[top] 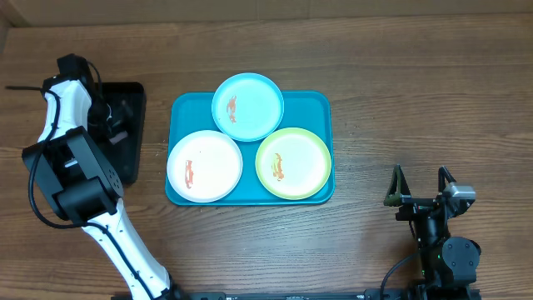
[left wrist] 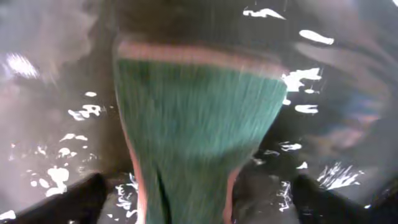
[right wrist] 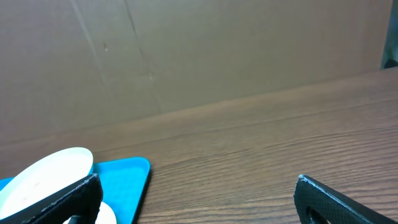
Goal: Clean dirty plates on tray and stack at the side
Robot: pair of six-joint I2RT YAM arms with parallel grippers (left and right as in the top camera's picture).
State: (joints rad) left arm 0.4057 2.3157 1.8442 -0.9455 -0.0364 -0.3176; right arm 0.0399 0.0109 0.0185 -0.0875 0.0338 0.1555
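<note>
Left gripper, jaws wide and apparently astride the green sponge (blurred view) over the black tray, is nearest the white plate, rightward on the teal tray; right gripper wide, empty.

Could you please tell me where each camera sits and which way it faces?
Overhead: above the wooden table, looking straight down on the large teal-blue rectangular plastic tray with three round plastic plates; both arms show.
Left wrist: close above a blurred green pink-edged pad; its own fingers show.
Right wrist: low, facing across the table toward a brown wall; its own fingers show.
Shared: overhead and right wrist both show the tray.
</note>
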